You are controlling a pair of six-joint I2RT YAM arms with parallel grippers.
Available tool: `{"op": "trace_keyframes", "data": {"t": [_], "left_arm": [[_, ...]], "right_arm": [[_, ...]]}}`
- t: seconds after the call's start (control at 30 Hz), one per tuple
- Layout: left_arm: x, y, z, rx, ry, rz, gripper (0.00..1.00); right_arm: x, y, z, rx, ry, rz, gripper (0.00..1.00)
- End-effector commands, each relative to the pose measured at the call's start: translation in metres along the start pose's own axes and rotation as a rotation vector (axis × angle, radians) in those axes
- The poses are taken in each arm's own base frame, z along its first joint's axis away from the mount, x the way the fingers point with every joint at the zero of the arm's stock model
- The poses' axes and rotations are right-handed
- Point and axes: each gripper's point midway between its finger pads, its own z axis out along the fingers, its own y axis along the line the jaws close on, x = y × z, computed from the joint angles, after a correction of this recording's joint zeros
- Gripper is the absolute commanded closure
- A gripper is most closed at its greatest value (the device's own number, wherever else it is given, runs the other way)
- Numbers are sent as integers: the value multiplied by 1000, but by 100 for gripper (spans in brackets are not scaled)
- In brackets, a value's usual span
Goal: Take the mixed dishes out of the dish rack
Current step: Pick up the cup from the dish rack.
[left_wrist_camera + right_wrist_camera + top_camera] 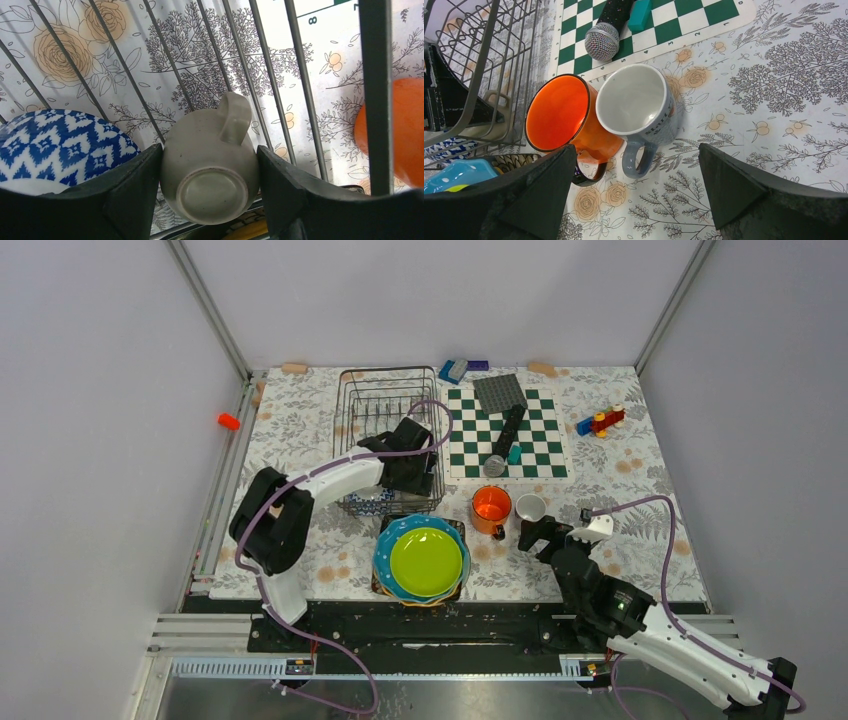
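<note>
The wire dish rack (385, 405) stands at the back left of the table. My left gripper (209, 155) reaches into its near right corner (412, 468) and is shut on a small grey cup (210, 172), which lies bottom toward the camera with its handle pointing away. A blue-and-white patterned bowl (55, 150) sits just left of it in the rack. An orange mug (491, 507) and a grey cup (530, 507) stand side by side on the table. My right gripper (636, 150) is open and empty just near of them (545, 535). A lime green plate (426, 562) tops a stack over a blue dotted plate (400, 530).
A green-and-white checkerboard mat (540, 455) lies right of the rack with a microphone (508, 435), a teal block (514, 453) and a grey studded plate (498, 392) on it. Toy bricks (600, 421) lie at the back right. The rack wires (300, 85) surround my left gripper.
</note>
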Motion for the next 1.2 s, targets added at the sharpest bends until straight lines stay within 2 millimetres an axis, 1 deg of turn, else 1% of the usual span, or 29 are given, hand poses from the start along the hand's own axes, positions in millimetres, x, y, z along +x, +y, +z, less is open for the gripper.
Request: {"op": "trace_keyframes", "data": {"t": [0.0, 0.2, 0.37, 0.43, 0.57, 0.67, 0.73, 0.77, 0.83, 0.9, 0.93, 1.03, 1.1, 1.17], "left_arm": [[-26, -11, -28, 37, -95, -20, 65], [-61, -11, -72, 42, -263, -53, 72], [-81, -17, -109, 94, -398, -83, 76], [-85, -18, -122, 114, -437, -88, 76], [-86, -27, -146, 194, -497, -57, 76], [-85, -35, -163, 266, -556, -19, 76], [-77, -45, -174, 350, -584, 21, 76], [-78, -51, -183, 398, -621, 38, 76], [-71, -64, -197, 501, -673, 95, 76], [-63, -78, -212, 615, -722, 164, 77], [-60, -82, -218, 651, -744, 188, 80], [-48, -95, -231, 759, -780, 266, 90], [-38, -106, -242, 854, -805, 336, 93], [-25, -116, -253, 955, -834, 414, 93]], "right_arm": [[-14, 6, 0, -7, -49, 43, 0], [-16, 7, -1, -18, -50, 53, 0], [-17, 17, -2, -65, -45, 57, 0], [-18, 22, -3, -91, -45, 65, 0], [-22, 36, -5, -161, -49, 86, 0], [-26, 49, -9, -221, -43, 96, 0], [-26, 58, -12, -268, -31, 92, 0], [-26, 64, -13, -297, -25, 91, 0], [-28, 77, -18, -362, -14, 101, 0], [-30, 94, -26, -449, 0, 121, 1], [-32, 102, -30, -488, 4, 136, 0], [-43, 124, -43, -588, 29, 228, 0], [-53, 146, -58, -700, 42, 298, 0], [-67, 163, -70, -793, 33, 377, 1]]}}
